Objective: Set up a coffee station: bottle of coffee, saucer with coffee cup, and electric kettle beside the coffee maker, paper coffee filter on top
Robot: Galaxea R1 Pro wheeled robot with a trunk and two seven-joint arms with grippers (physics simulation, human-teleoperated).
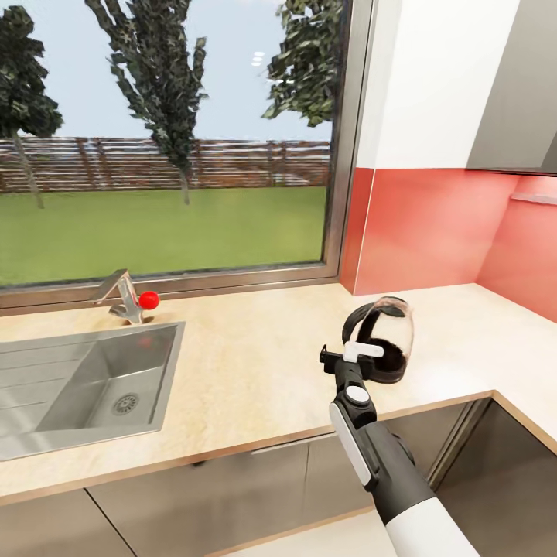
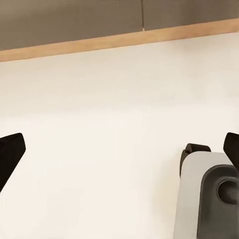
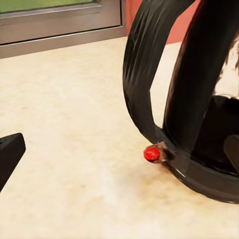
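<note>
The electric kettle (image 1: 384,338) stands upright on the light-wood countertop (image 1: 255,371), near the corner by the red backsplash. It is dark smoky glass with a black handle (image 3: 144,84) and a small red switch (image 3: 152,153) at its base. My right gripper (image 1: 352,353) is at the kettle's handle side, just above the worktop. It is open, and in the right wrist view the handle stands between its wide-spread fingertips (image 3: 10,155). My left gripper (image 2: 119,154) hangs open and holds nothing, over pale floor in front of the grey cabinet fronts (image 2: 74,20).
A steel sink (image 1: 93,379) is set into the countertop at the left, with a tap and a red knob (image 1: 148,299) behind it. A large window runs along the back. A thin ledge (image 1: 534,199) juts from the red backsplash at the right. The worktop turns a corner there.
</note>
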